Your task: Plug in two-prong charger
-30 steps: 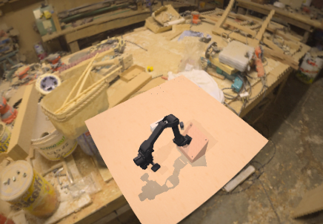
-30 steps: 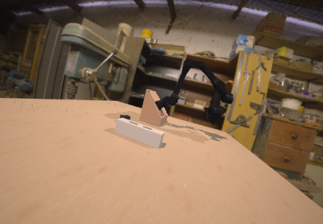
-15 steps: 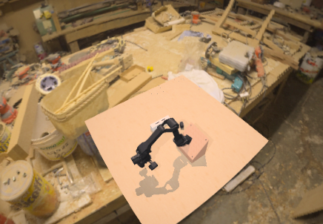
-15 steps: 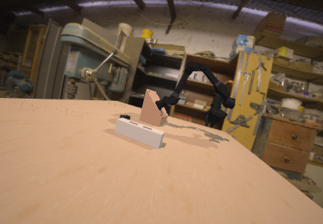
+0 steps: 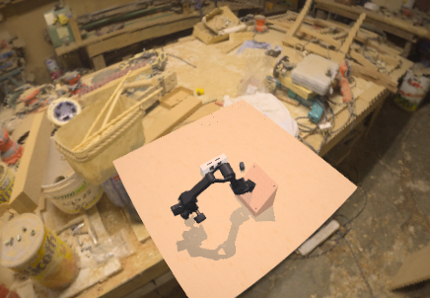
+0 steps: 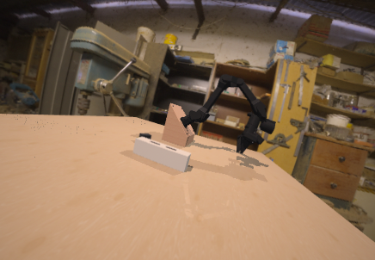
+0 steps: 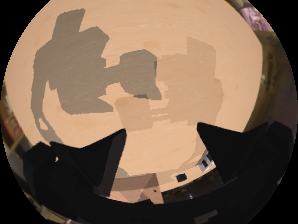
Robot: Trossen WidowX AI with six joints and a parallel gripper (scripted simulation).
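The pale, smooth, matt wooden desk (image 6: 86,201) is showing faint grain. The white rectangular plastic power strip (image 6: 161,154) is looking matt, the tan wedge block (image 6: 174,128) wood-like, the black arm (image 6: 241,91) dull.

No lettering can be read for certain anywhere in these views. The yellow cylindrical tin (image 5: 35,251) at eight o'clock of the top view carries large dark letters too blurred to make out. The white plastic bucket (image 5: 74,191) at nine o'clock bears green print, equally illegible.
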